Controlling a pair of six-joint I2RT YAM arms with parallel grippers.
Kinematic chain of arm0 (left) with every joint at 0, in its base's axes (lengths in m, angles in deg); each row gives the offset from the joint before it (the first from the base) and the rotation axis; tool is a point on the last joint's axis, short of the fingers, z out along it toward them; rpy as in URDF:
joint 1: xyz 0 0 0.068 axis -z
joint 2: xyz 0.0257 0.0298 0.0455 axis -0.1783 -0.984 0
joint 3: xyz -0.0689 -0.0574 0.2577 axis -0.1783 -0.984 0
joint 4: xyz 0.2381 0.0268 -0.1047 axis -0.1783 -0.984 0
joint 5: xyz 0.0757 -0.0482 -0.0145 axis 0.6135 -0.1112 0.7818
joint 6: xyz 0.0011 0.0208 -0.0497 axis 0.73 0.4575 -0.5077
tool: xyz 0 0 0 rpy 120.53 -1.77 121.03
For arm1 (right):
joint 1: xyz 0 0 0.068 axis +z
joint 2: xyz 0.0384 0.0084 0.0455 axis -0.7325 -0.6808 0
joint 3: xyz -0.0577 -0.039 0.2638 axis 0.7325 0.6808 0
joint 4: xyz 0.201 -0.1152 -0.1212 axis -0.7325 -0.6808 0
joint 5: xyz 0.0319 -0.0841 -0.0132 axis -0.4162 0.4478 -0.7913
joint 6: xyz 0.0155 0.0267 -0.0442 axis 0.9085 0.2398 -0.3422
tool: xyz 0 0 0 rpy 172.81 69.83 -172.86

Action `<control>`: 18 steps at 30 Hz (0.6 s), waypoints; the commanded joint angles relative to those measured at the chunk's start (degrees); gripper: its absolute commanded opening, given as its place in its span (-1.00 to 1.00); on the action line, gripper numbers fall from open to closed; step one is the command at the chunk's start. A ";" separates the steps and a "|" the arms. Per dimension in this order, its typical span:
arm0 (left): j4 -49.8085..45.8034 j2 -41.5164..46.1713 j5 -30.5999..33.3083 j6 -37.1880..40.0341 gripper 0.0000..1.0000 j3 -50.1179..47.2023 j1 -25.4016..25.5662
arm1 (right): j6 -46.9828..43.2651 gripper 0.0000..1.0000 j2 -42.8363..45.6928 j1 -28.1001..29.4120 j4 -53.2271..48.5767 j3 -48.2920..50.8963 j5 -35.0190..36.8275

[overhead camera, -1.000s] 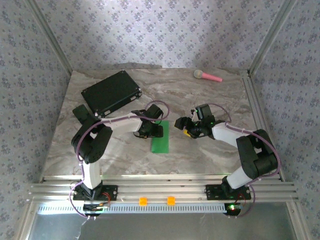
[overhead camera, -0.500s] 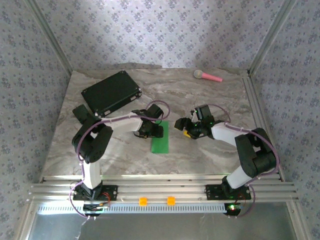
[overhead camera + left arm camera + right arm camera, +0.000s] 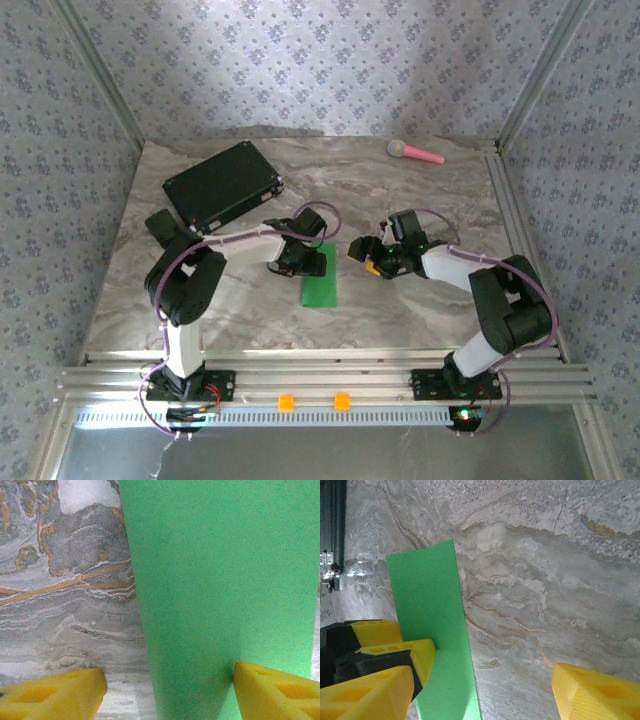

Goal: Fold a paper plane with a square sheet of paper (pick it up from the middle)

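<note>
Working at the far end of the green sheet of paper (image 3: 321, 287), the left gripper (image 3: 303, 262) sits low over the marble tabletop (image 3: 420, 310) with its jaws apart. In its wrist view one yellow fingertip (image 3: 55, 697) is over bare stone and the other (image 3: 275, 692) over the green, with the sheet's long edge running between them. The sheet lies flat near the middle of the tabletop as a narrow strip running from near to far. That shape suggests a lengthwise fold is already made, so the step in hand is probably a crease or a corner fold. The right gripper (image 3: 362, 250) hovers just beside the strip's far right corner, its jaws also wide apart and holding nothing.

To do this step well, the left gripper should pin the strip firmly so the thin paper cannot slide on the smooth stone. The right gripper should come in low at the free edge and catch only the layer meant to turn. Pressure should then run along the crease, since any skew here would likely carry into the plane's nose.

In the top view the left gripper covers the strip's far end. How many layers the strip has cannot be told. It is also unclear whether the left gripper's pads (image 3: 395, 652) actually press on the paper or only meet its edge. Both wrist views cut off the near end.
</note>
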 commanded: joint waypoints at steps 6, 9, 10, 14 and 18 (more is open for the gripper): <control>6.32 -6.52 -1.80 2.69 0.40 -1.22 -1.01 | -0.66 0.30 -1.78 1.51 0.54 -1.76 -2.53; 6.52 -6.43 -1.81 2.60 0.38 -1.36 -1.04 | -0.63 0.25 -2.63 2.11 0.25 -2.51 -2.47; 6.50 -6.34 -1.88 2.81 0.37 -1.37 -1.02 | -0.54 0.24 -2.74 2.16 0.21 -2.59 -2.35; 6.40 -6.27 -2.02 2.86 0.36 -1.27 -1.10 | -0.51 0.24 -2.72 2.24 0.21 -2.56 -1.86; 6.56 -6.49 -2.39 1.81 0.34 -1.01 -1.28 | -0.55 0.24 -2.69 2.30 -0.12 -2.49 -1.95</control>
